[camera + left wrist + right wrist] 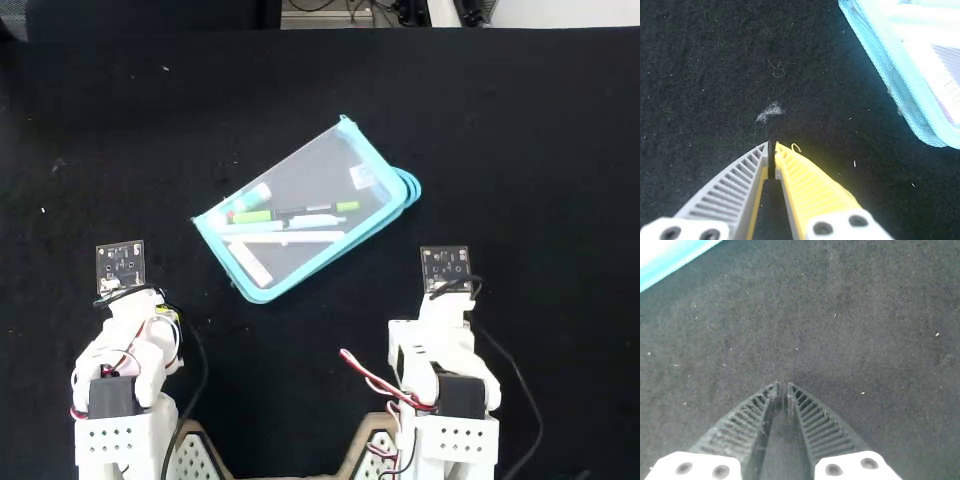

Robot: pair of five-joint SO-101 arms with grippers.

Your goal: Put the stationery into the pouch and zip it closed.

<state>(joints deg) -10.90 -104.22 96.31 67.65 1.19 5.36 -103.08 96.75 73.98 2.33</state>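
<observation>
Teal pouch [305, 210] is lying slanted on the surface [520, 120], pens [290, 214] inside. The left fingers [800, 175] and right fingers [815, 420] are sitting closed, empty. Can't tell if it's zipped; likely needs one corner pinned while the other arm is pulling it shut.

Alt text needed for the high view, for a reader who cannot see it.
A light blue pouch with a clear front lies tilted in the middle of a black table, with pens and other stationery inside it. The left arm and right arm sit folded back at the near edge, both apart from the pouch.
</observation>
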